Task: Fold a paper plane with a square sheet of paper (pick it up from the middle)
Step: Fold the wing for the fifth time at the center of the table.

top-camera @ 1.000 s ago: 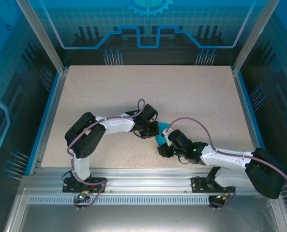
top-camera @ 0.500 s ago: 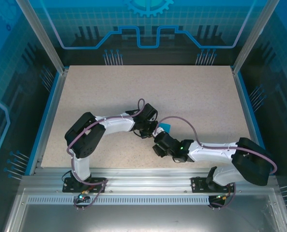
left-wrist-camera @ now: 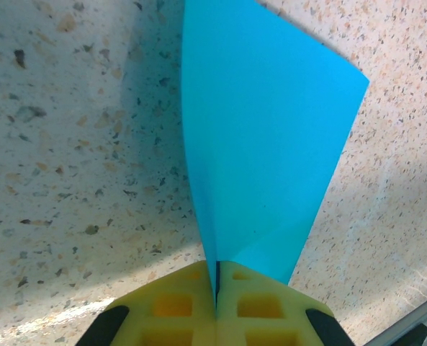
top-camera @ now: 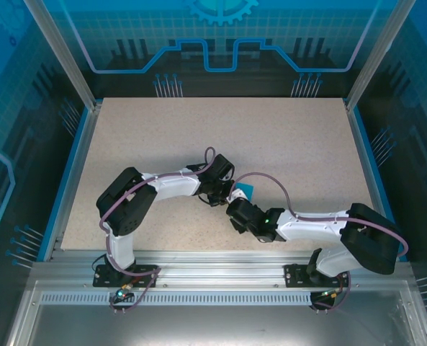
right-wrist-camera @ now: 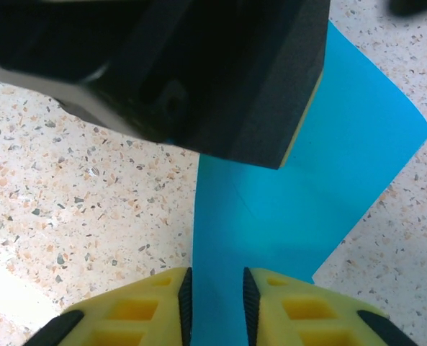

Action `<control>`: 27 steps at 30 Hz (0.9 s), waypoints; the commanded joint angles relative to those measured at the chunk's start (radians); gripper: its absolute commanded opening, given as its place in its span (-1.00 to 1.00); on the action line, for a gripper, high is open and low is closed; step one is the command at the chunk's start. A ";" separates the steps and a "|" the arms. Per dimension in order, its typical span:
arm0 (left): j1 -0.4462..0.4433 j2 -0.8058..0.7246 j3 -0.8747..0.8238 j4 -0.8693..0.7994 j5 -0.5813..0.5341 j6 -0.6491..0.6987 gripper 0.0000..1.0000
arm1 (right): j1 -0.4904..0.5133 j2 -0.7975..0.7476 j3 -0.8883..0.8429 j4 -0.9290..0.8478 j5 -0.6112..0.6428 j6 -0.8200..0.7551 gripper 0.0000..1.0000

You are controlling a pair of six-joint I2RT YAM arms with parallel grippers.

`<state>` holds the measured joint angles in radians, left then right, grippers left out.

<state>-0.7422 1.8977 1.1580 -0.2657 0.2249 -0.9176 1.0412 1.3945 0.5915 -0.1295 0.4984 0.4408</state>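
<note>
Top external view: the left hand (top-camera: pixel 220 193) and the right hand (top-camera: pixel 235 207) meet at the near middle of the worktop (top-camera: pixel 271 137). The square sheet of paper (top-camera: pixel 246 189) shows just right of the left hand.

Left wrist view: the left hand (left-wrist-camera: pixel 217 287) is clenched on the folded square sheet of paper (left-wrist-camera: pixel 263 144).

Right wrist view: the right hand (right-wrist-camera: pixel 217 288) is released. Its fingers (right-wrist-camera: pixel 278 306) are slightly apart, straddling the square sheet of paper (right-wrist-camera: pixel 285 202) on the worktop.

Both arms (top-camera: pixel 168 186) are white with big black joints and a purple cable (top-camera: pixel 262 175) each, and the left pincer (left-wrist-camera: pixel 217 288) and right pincer (right-wrist-camera: pixel 217 288) have yellow fingers (right-wrist-camera: pixel 141 306).
</note>
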 commanded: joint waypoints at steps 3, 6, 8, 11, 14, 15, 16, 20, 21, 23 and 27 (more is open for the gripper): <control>0.004 -0.011 0.029 -0.026 0.027 -0.021 -1.00 | 0.015 0.015 0.005 -0.064 0.016 0.024 -0.68; 0.004 -0.017 0.028 -0.030 0.027 -0.020 -0.95 | 0.013 0.018 0.001 -0.069 0.023 0.043 -0.82; 0.004 -0.030 0.027 -0.033 0.023 -0.017 -0.86 | 0.007 0.014 -0.013 -0.054 0.013 0.053 -0.92; 0.004 -0.054 0.025 -0.040 0.010 -0.012 -0.65 | -0.016 -0.005 -0.051 0.007 -0.042 0.064 -1.00; 0.005 -0.089 0.015 -0.052 -0.014 -0.013 -0.22 | -0.059 -0.040 -0.109 0.095 -0.114 0.082 -1.00; 0.006 -0.102 0.008 -0.050 -0.018 -0.016 -0.18 | -0.073 -0.052 -0.131 0.127 -0.140 0.086 -1.00; 0.007 -0.116 -0.002 -0.046 -0.024 -0.020 -0.17 | -0.092 -0.069 -0.156 0.158 -0.167 0.093 -1.00; 0.008 -0.181 -0.042 -0.023 -0.059 -0.042 0.10 | -0.161 -0.149 -0.244 0.262 -0.264 0.147 -1.00; 0.010 -0.192 -0.052 -0.014 -0.063 -0.045 0.11 | -0.189 -0.171 -0.267 0.286 -0.298 0.164 -1.00; 0.008 -0.207 -0.066 0.014 -0.060 -0.043 0.12 | -0.245 -0.219 -0.322 0.356 -0.385 0.201 -1.00; 0.009 -0.210 -0.075 0.036 -0.048 -0.037 0.09 | -0.337 -0.320 -0.371 0.365 -0.489 0.232 -1.00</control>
<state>-0.7395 1.6966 1.1080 -0.2474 0.1799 -0.9470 0.7460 1.1278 0.2417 0.1665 0.1322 0.6193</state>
